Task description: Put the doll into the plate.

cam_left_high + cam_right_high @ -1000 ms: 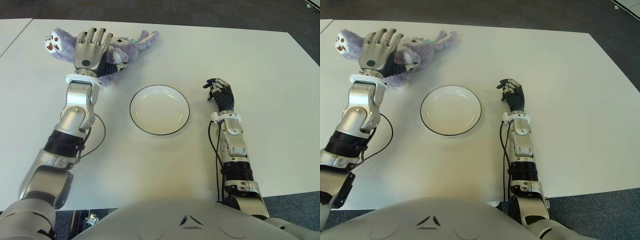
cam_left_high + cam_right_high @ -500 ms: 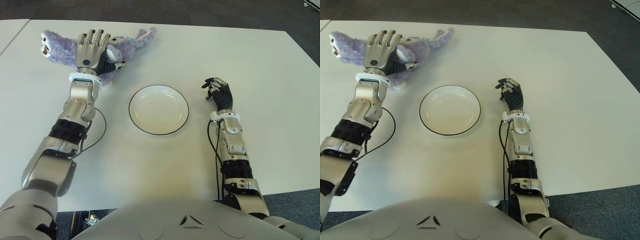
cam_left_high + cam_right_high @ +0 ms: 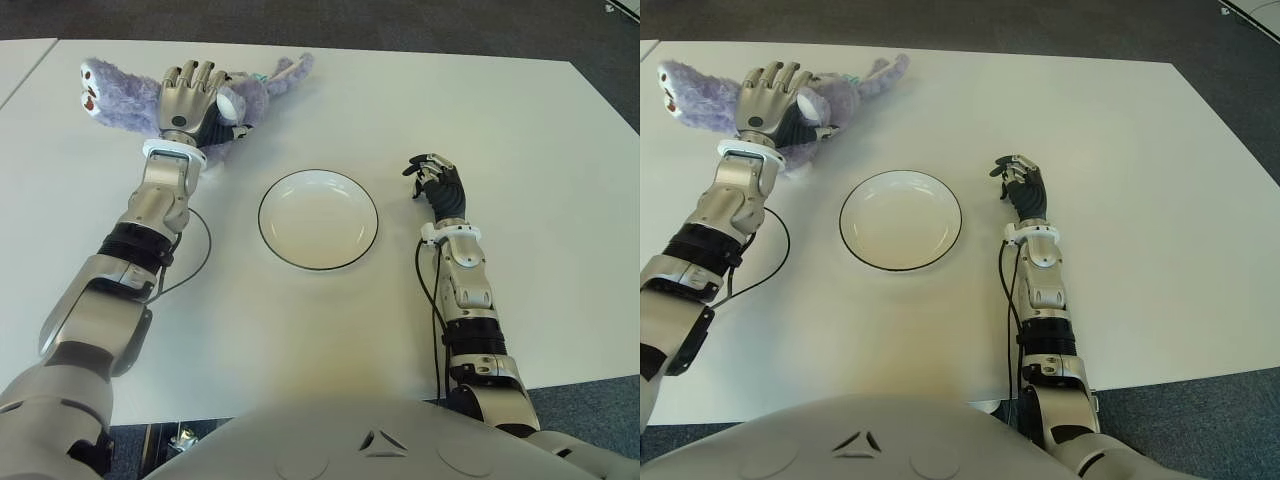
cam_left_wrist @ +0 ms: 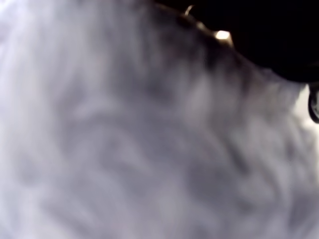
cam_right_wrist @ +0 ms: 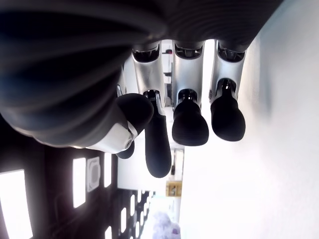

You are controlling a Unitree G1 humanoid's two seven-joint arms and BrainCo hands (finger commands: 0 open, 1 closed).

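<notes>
Barely started: the left hand (image 3: 192, 97) was curling onto the purple doll (image 3: 120, 90), lying at about 10 o'clock from the empty plate (image 3: 318, 219). Right hand (image 3: 437, 187) sat at 3 o'clock, fingers loosely curled, holding nothing.

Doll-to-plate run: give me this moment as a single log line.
phase: grasping | left hand closing on doll at table's far left | plate empty, centre | right hand idle, right of plate, curled

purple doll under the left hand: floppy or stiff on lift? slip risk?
Likely floppy: the doll is soft fuzzy plush, with head and limbs sprawling past the left hand, so they should droop. Probably light. Slip risk seems low; fur fills the left wrist view, suggesting close contact.
</notes>
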